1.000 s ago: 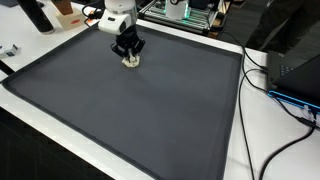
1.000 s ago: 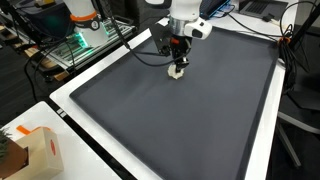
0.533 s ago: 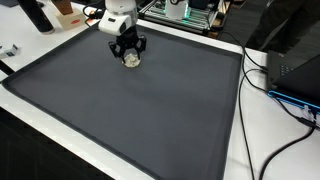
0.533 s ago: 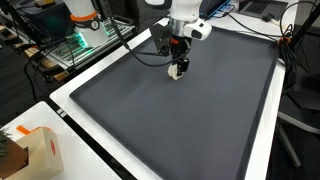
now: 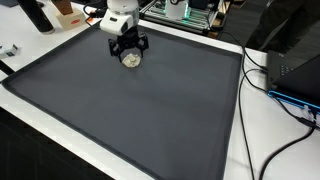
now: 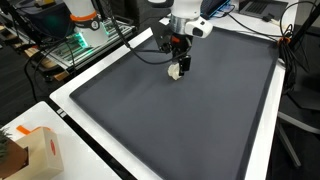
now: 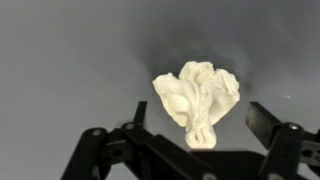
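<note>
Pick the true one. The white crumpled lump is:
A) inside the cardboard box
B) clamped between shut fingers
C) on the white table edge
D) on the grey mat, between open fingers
D: in the wrist view the lump sits on the mat, and the gripper has its fingers spread apart on either side, not touching it.
</note>
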Controlling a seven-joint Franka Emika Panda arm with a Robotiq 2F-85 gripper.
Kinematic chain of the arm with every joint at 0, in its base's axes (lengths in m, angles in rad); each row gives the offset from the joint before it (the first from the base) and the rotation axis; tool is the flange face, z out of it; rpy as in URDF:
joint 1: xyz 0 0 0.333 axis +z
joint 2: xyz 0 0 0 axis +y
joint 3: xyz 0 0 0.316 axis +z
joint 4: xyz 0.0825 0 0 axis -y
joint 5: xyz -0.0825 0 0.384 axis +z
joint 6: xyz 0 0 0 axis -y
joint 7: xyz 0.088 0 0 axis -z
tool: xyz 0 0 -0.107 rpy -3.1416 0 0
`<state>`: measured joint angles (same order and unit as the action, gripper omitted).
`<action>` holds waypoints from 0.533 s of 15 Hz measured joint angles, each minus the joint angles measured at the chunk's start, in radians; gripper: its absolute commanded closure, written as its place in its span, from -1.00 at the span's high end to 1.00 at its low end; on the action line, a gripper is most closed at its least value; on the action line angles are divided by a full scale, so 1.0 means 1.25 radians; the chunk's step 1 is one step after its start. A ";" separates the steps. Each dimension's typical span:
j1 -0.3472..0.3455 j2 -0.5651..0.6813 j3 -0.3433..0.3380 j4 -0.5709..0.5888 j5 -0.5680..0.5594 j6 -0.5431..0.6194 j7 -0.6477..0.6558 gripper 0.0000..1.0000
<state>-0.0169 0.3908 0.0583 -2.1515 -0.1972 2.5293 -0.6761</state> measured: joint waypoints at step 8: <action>0.046 -0.097 0.002 0.001 -0.070 -0.063 0.147 1.00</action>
<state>0.0401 0.2696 0.0612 -2.1508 -0.2851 2.4503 -0.4924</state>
